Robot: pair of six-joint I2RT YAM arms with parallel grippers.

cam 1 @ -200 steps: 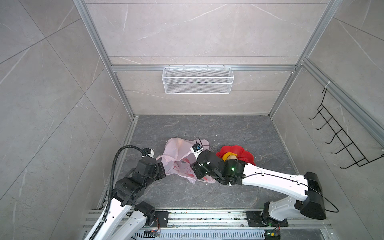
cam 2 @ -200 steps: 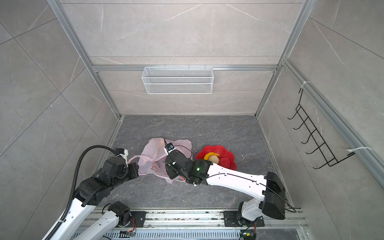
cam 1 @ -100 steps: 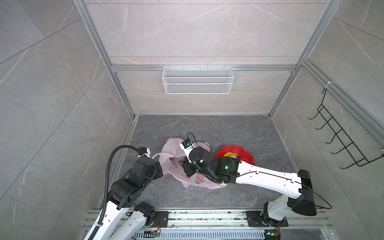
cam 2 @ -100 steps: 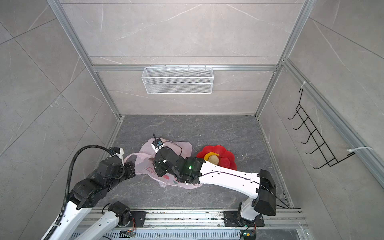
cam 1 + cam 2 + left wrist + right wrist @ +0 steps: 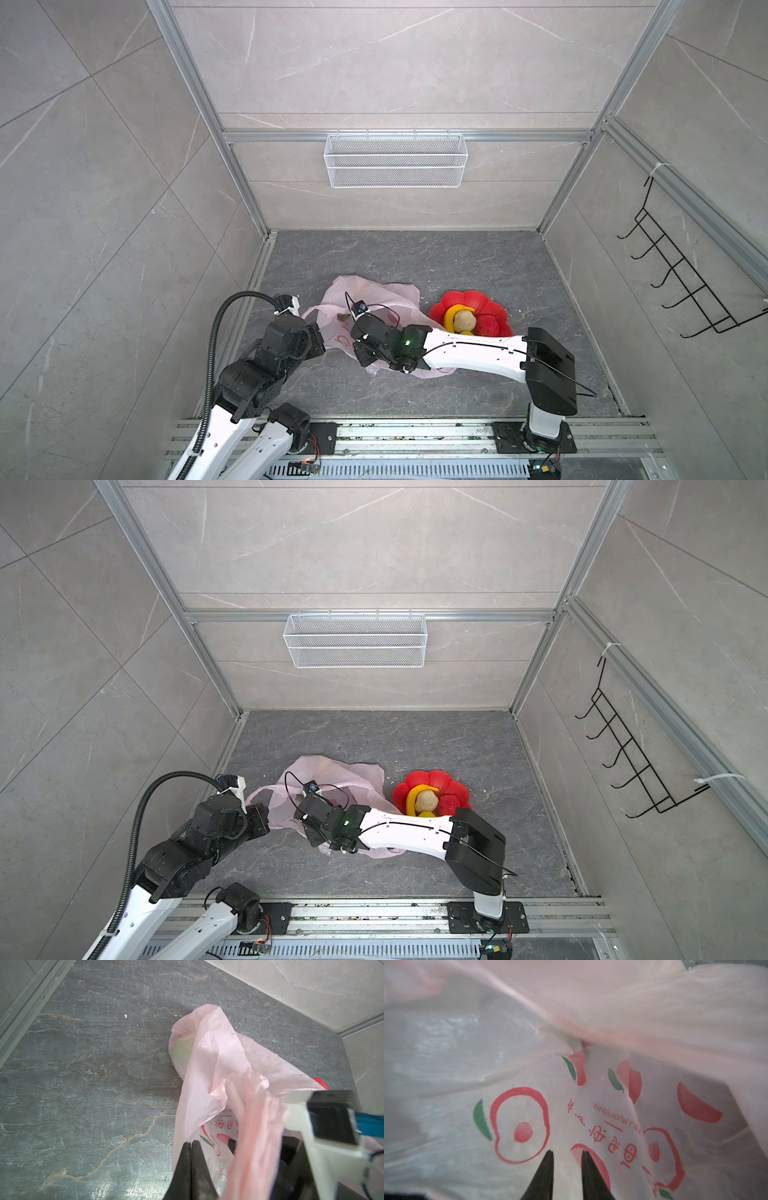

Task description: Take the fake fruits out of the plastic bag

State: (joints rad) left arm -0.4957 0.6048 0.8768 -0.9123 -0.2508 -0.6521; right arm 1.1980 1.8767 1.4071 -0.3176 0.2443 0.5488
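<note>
Your right gripper (image 5: 566, 1152), slightly parted, has reached deeper into the thin pale-pink plastic bag (image 5: 374, 291) on the grey stone floor (image 5: 415, 257); left gripper (image 5: 190, 1142) pressed together.

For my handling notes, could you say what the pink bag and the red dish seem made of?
The plastic bag looks like thin translucent film, crinkled; a greenish shape shows through. The red dish is probably moulded plastic, smooth, slightly glossy.
</note>
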